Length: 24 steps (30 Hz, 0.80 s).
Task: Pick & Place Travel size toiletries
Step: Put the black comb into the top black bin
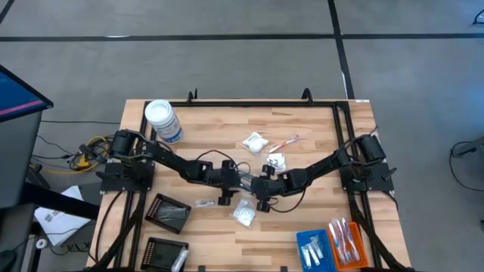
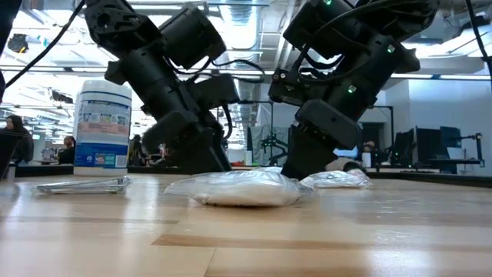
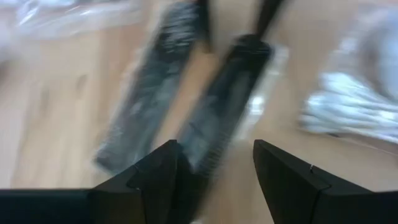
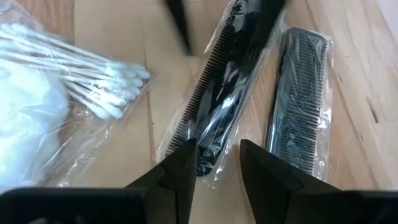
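Two dark robot arms meet at the middle of a pale wooden tabletop [image 1: 302, 219], their hands nearly end to end over two black combs in clear wrappers.

The right hand [image 4: 217, 158] has its fingers [image 4: 177, 168] parted around the near end of the first comb [image 4: 227, 93]; whether they press on it cannot be told. This comb's long axis runs straight away from the hand, tilted slightly, toward the left hand opposite. The second comb [image 4: 298, 106] lies just beside the first, nearly parallel, outside the fingers. A clear bag of cotton swabs [image 4: 81, 81] lies on the other side of the hand.

The left hand [image 3: 214, 168], fingers spread, straddles the opposite end of the first comb; its wrist view is blurred, so contact is unclear.

Farther out lie a white sachet [image 1: 244, 213], another white packet [image 1: 255, 141], a red-pink toothbrush [image 1: 286, 141], a white-lidded jar [image 1: 162, 121], black trays [image 1: 168, 213] and blue and orange trays [image 1: 333, 243].

From table height, the arms hide the combs; a white sachet shows in front, with a clear packet on either side. Behind is an office with ceiling lights and people at far desks.
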Tool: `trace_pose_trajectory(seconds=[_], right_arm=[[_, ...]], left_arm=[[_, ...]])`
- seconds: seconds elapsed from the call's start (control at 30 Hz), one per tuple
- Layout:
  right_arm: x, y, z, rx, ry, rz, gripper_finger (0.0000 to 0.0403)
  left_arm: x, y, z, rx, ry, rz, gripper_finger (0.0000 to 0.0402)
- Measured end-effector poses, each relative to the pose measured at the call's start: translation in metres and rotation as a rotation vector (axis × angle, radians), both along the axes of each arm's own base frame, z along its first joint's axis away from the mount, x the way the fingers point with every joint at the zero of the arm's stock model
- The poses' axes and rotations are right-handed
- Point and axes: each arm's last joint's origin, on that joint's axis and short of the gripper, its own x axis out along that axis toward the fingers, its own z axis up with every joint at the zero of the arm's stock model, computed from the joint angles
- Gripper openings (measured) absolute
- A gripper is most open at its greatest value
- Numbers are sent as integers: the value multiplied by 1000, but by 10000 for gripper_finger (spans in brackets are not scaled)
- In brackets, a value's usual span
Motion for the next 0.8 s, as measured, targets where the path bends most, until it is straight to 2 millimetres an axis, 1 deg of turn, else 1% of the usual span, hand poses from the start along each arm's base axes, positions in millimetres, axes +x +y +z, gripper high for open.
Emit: trace_pose_trajectory(seconds=[0.13, 0.3, 0.4, 0.47, 0.8], right_arm=[[3, 8, 4, -18, 5, 50, 118], [7, 22, 13, -51, 29, 128, 118], [7, 27, 15, -106, 17, 137, 118], [6, 27, 15, -123, 20, 129, 118], [7, 21, 15, -98, 22, 67, 115]], left_arm=[[1, 8, 0, -54, 0, 61, 204], [0, 7, -1, -77, 7, 53, 204], [0, 7, -1, -89, 8, 67, 204], [0, 7, -1, -91, 8, 65, 204], [0, 6, 0, -100, 7, 60, 204]])
